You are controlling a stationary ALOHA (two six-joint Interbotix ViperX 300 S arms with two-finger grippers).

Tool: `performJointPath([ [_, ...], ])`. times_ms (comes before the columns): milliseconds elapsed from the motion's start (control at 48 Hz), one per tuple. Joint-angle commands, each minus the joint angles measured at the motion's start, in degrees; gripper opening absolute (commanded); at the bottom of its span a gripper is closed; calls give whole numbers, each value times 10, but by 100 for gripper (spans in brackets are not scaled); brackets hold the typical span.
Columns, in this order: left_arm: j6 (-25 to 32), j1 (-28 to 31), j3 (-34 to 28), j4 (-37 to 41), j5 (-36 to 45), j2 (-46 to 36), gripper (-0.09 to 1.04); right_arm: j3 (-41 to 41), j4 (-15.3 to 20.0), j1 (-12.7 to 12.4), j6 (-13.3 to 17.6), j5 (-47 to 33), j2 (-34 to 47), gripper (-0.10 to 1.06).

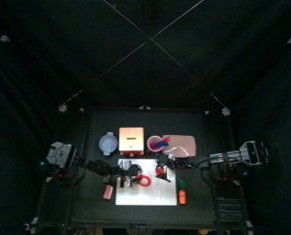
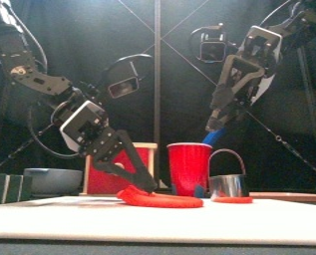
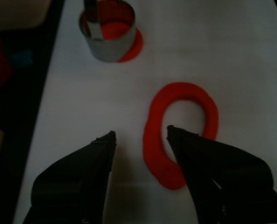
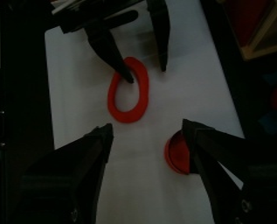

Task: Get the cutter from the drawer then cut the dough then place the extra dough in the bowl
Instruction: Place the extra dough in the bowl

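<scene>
Jaws of the left gripper (image 3: pixel 141 140) stand spread, straddling one end of the soft red dough ring (image 3: pixel 166 171) lying on the white cutting board (image 3: pixel 82 96); those of the right gripper (image 4: pixel 147 131), also spread, hang above the board. A shallow pinch could tear the ring.

Back curtain (image 1: pixel 145 46): black cloth, fills the upper half of the top view. Side curtains (image 1: pixel 16 119): also black, closing the booth at left and right. Table (image 1: pixel 86 124): small, black, its far edge close to the back curtain. Light: brightest on the table's middle; its edges and all the curtains are dim. In the front view the backdrop is black, crossed by thin lines.
</scene>
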Motion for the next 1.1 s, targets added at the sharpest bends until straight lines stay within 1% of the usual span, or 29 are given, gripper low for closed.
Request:
performJointPath([
  [21, 1, 8, -22, 11, 44, -3, 86, -10, -1, 2, -2, -8, -6, 95],
  [125, -3, 8, -26, 23, 64, 2, 85, -8, -1, 2, -2, -8, -5, 95],
  [312, -4, 8, -27, 25, 66, 4, 84, -5, 0, 2, -1, -11, -4, 95],
  [396, -4, 8, -27, 25, 66, 4, 80, -4, 0, 2, -1, -12, -1, 95],
  [583, -3, 7, -26, 25, 69, 4, 68, -8, 0, 2, -1, -11, 8, 95],
  [688, 1, 5, -25, 26, 72, 4, 63, -13, -1, 0, -2, -12, 9, 95],
  [812, -2, -4, -26, 47, 75, 2, 58, -21, -2, -1, -2, -17, 9, 95],
  [958, -4, -7, -28, 54, 70, -6, 54, -19, -5, -2, -2, -18, 9, 95],
  [1104, -2, -8, -29, 55, 54, -37, 54, -18, -6, -2, -2, -18, 9, 95],
])
